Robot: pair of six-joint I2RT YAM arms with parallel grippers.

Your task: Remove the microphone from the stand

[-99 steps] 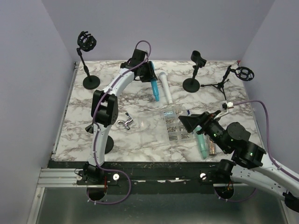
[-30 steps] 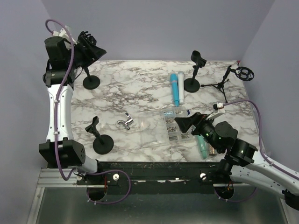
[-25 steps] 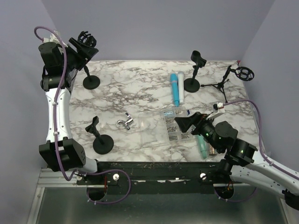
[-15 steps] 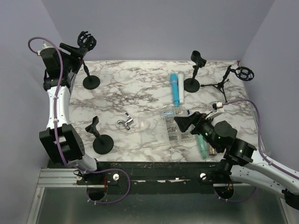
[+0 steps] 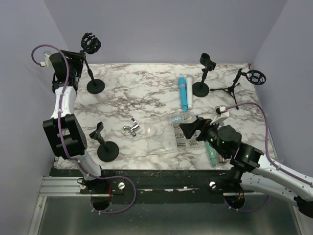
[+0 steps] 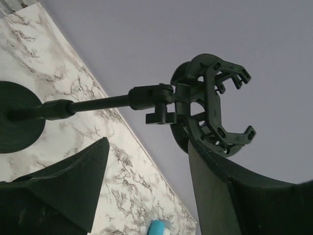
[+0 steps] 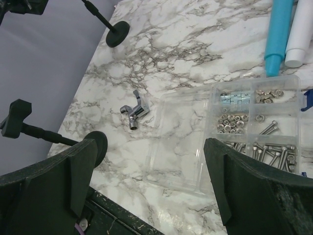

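The back-left stand [image 5: 95, 86] carries a black shock mount [image 5: 90, 43] that holds nothing; in the left wrist view the mount [image 6: 210, 105] is empty. A blue microphone [image 5: 182, 93] and a white microphone [image 5: 189, 90] lie side by side on the marble table [image 5: 137, 98]. A teal microphone [image 5: 211, 154] lies under the right arm. My left gripper [image 5: 78, 58] is open and empty [image 6: 146, 147], just left of that stand's pole. My right gripper [image 5: 188, 128] is open and empty [image 7: 150, 147] above the clear parts box [image 7: 234, 127].
A clip stand [image 5: 201, 87] and a tripod stand with a shock mount [image 5: 254, 77] are at the back right, both empty. A small clip stand [image 5: 106, 149] is at the front left. A chrome fitting [image 5: 131, 128] lies mid-table. Purple walls close in on the left and back.
My left arm left the microphones on the table, swung to the far back left, and now sits higher, beside the stand's pole. My right gripper crept slightly left.
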